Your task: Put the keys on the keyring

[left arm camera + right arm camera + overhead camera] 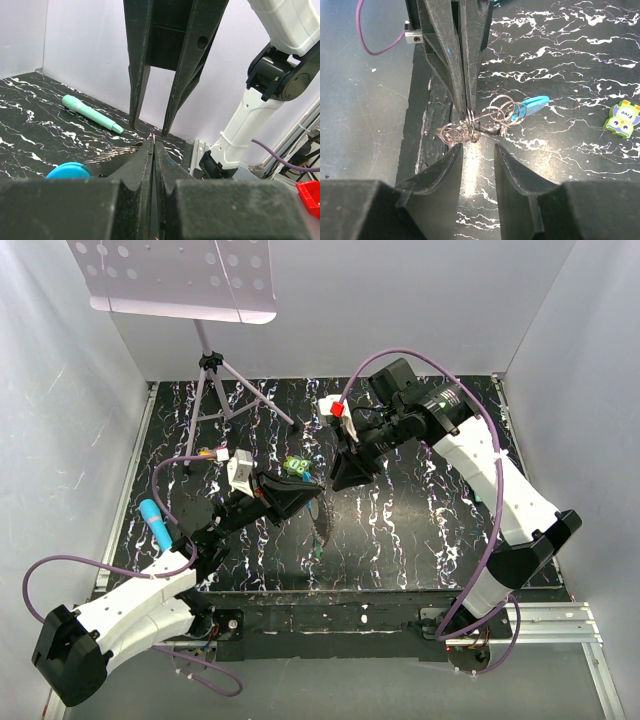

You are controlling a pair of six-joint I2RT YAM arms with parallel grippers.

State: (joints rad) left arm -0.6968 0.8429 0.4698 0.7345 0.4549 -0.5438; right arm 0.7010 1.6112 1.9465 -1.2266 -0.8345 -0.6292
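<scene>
keyring (pixel 490 122) clamped in left gripper (pixel 466 110); right gripper (pixel 478 148) gapes nearby

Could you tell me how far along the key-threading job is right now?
Done: the left gripper is shut on the keyring, pinching its coils. In hand: the right gripper stands open facing it, nothing between its fingers. Left: unclear; a small teal piece, perhaps a key, already hangs on the ring.

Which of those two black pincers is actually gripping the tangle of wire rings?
The left arm's tool: it is pinched shut on the keyring. The right arm's tool faces it with its jaws apart, not closed on anything.
</scene>
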